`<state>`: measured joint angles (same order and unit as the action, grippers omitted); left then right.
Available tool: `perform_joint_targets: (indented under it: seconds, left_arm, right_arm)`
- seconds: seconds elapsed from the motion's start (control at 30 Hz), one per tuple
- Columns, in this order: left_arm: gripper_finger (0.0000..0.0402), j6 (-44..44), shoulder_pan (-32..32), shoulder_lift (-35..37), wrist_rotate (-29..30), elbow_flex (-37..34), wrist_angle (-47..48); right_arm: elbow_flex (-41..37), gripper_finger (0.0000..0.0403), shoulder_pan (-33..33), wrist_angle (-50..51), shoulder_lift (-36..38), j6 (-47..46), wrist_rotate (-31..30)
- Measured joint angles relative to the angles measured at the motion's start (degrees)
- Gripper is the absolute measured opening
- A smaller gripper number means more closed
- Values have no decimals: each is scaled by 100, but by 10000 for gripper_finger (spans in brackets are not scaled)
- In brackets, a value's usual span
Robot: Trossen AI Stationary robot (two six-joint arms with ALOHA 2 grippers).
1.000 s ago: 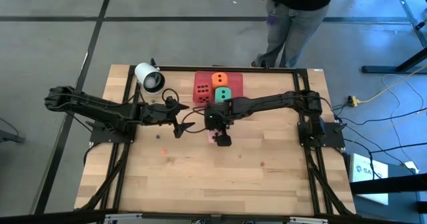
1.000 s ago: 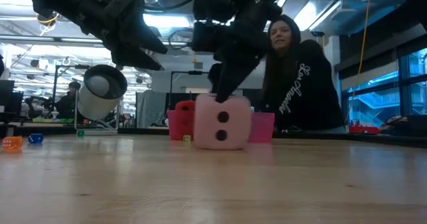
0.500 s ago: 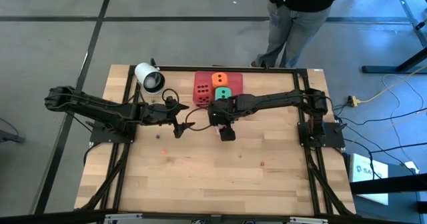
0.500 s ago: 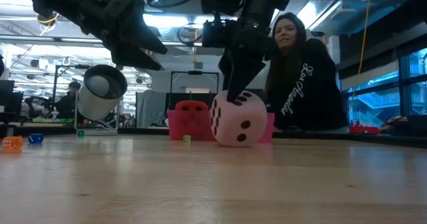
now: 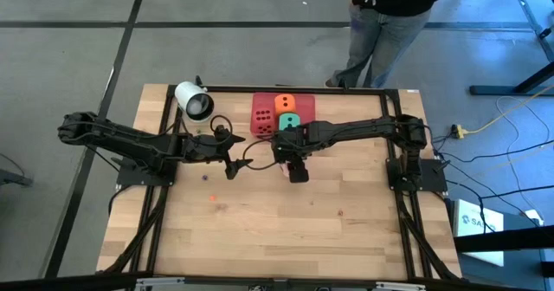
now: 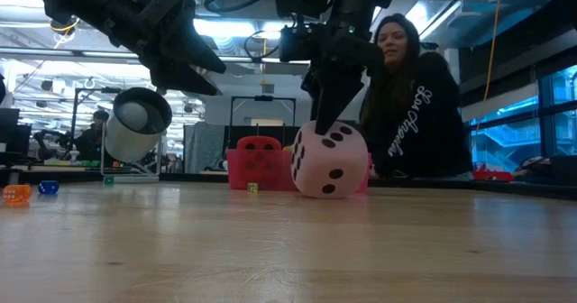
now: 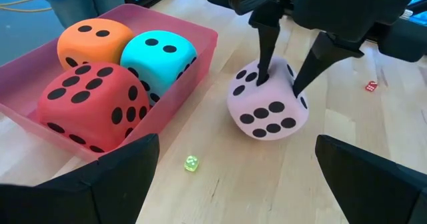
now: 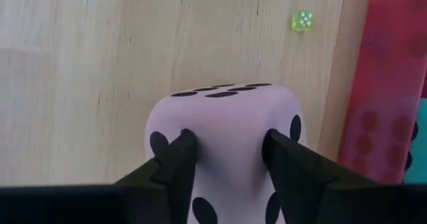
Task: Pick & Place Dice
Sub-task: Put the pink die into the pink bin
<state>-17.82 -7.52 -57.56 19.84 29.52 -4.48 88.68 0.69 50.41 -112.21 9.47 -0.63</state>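
Right jaws: the right gripper (image 7: 288,74) presses its two dark fingers into the soft light pink die with dark pips (image 7: 268,100), closed on its upper part; the foam dents under them.
Left jaws: the left gripper (image 5: 235,163) hangs wide apart and empty, just beside the pink die.
Pink die: tilted on one edge on the wooden counter (image 5: 260,230), near the middle, probably because the grip lifts it.
Pink rectangular plastic tray (image 7: 200,44): it holds the red die (image 7: 90,104), orange die (image 7: 90,41) and green die (image 7: 157,54), so the pink one likely goes there.
Surface: a tiny yellow-green die (image 7: 191,163) lies near the tray.
Room: a person in a dark hoodie (image 6: 410,105) stands behind the far edge.
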Motion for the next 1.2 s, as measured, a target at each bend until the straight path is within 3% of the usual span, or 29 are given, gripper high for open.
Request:
perform_joint_targets:
  seconds: [0.5,1.2]
  left_arm:
    - [400,4,0,0,0,-1,-1]
    - [400,52,0,0,2,-2,-1]
  right_arm:
    - [-2,89,-4,213,1,166,40]
    - [-4,77,-11,496,58,343,-189]
